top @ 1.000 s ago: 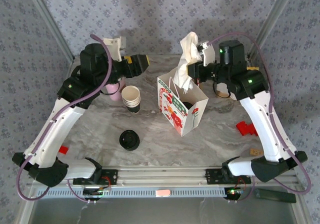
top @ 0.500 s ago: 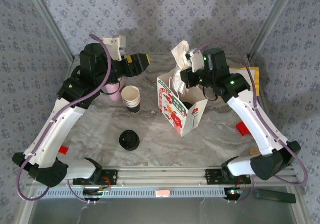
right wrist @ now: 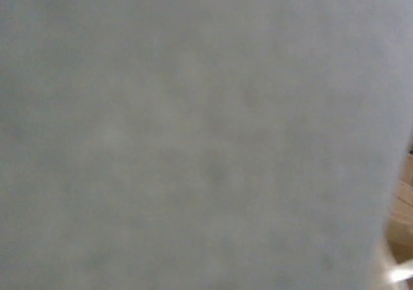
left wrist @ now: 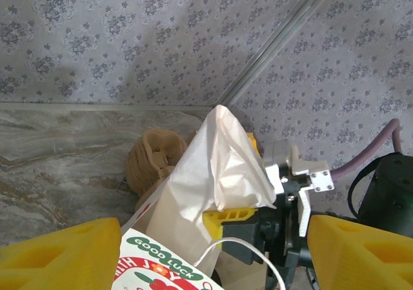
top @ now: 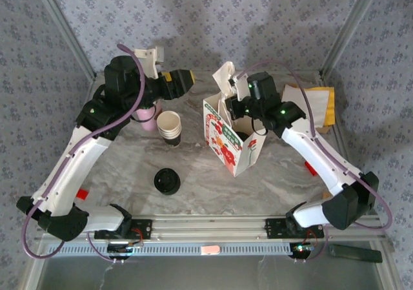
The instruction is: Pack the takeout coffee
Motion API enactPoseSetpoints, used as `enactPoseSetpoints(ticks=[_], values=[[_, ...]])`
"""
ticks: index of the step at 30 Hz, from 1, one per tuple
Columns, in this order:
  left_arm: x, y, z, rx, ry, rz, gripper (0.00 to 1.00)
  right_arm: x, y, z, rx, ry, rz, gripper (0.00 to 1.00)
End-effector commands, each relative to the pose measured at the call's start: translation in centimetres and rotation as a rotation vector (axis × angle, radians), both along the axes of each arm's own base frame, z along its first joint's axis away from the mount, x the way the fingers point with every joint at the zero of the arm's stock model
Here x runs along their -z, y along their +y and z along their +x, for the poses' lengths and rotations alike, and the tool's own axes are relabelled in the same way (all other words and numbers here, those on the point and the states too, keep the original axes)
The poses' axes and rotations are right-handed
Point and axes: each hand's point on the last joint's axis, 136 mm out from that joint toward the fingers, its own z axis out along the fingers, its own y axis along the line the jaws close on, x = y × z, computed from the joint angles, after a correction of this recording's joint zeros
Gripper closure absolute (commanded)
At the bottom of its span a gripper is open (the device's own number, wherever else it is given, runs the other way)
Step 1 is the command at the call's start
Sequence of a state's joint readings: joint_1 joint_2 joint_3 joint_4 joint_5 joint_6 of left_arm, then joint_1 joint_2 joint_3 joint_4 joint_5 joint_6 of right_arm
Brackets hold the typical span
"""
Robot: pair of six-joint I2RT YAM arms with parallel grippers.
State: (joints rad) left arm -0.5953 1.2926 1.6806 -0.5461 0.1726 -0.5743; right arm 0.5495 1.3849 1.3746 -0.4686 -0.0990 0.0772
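The right jaws pinched a white napkin (left wrist: 219,154) above the printed paper bag (top: 227,149), where the lidded coffee cup (top: 239,134) seemed to stand; the left jaws hung wide. The napkin probably wanted lowering beside the cup, clear of the bag's rim, before release.

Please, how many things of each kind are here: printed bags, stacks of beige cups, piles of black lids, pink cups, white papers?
Printed bag: 1
Stack of beige cups: 1
Pile of black lids: 1
Pink cup: 1
White paper: 1
Total: 5
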Motion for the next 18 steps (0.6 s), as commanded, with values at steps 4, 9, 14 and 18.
enactPoseSetpoints(ticks=[4, 9, 14, 18], values=[[-1.8, -0.2, 0.0, 0.016, -0.036, -0.029, 0.24, 0.8, 0.0, 1.1, 0.05, -0.043, -0.006, 0.9], [-1.8, -0.2, 0.0, 0.015, -0.033, -0.029, 0.24, 1.9, 0.1, 1.1, 0.047, -0.033, -0.021, 0.88], [-1.9, -0.2, 0.0, 0.015, -0.036, -0.031, 0.24, 2.7, 0.4, 0.9, 0.039, -0.026, -0.039, 0.85], [-2.0, -0.1, 0.0, 0.013, -0.038, -0.03, 0.24, 2.7, 0.5, 0.7, 0.034, -0.026, -0.05, 0.79]])
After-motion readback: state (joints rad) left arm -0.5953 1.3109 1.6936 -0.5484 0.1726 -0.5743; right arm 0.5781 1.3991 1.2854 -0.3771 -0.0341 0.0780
